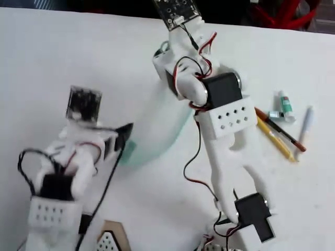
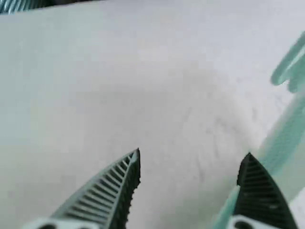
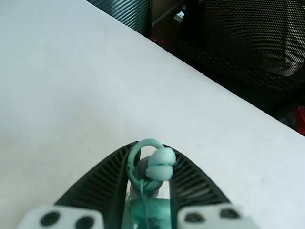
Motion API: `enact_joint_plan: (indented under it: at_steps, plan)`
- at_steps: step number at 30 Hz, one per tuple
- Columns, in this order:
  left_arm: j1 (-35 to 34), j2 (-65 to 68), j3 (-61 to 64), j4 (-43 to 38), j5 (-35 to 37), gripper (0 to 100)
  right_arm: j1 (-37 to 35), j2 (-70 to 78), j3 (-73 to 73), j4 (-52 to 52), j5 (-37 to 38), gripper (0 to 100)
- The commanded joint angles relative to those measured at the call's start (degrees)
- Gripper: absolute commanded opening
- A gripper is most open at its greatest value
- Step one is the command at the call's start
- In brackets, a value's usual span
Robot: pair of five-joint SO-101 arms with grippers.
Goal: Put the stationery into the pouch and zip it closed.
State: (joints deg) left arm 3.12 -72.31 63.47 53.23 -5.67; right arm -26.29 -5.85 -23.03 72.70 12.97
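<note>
A translucent teal pouch [image 1: 157, 128] lies slanted in the middle of the white table. My right gripper [image 3: 148, 148] is shut on the pouch's teal zipper pull [image 3: 156, 164], a ring with a bead, at the pouch's far end. My left gripper [image 2: 193, 160] stands open just above the table at the pouch's near end, with the pouch edge [image 2: 286, 136] beside one finger [image 2: 255, 183]. In the high view its black finger [image 1: 123, 135] is next to the pouch. The stationery lies apart on the right: a yellow pencil [image 1: 275, 137], a dark red pencil [image 1: 280, 129], a pale pen [image 1: 306, 120] and two small green-and-white items [image 1: 284, 103].
The right arm [image 1: 227, 120] stretches over the table between the pouch and the stationery. Loose cables [image 1: 196, 157] hang beside it. A dark mesh chair [image 3: 248, 43] stands beyond the table's far edge. The white table [image 1: 63, 47] lies bare at the back left.
</note>
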Motion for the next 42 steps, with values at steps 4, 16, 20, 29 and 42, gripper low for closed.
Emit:
enact_joint_plan:
  at_steps: [4, 16, 20, 29, 42]
  plan:
    - [6.7, -26.8, 5.4, 5.1, -1.9, 32, -1.2, -2.4, -0.4, -0.9, -0.6, 1.8]
    - [12.7, -27.6, 1.3, 7.5, -1.8, 32, -1.6, -2.3, -0.4, 0.5, -0.9, 1.8]
    - [15.3, -27.6, 5.4, 1.6, -1.8, 32, -5.2, -2.4, -0.4, 3.2, -0.9, 1.8]
    - [15.6, -27.6, 15.3, -7.3, -1.7, 32, -11.0, -4.7, -0.3, 5.1, -1.0, 1.8]
    - [10.9, -27.9, 17.4, -10.5, 0.6, 32, -12.7, -6.4, 6.1, 7.5, -0.7, 1.8]
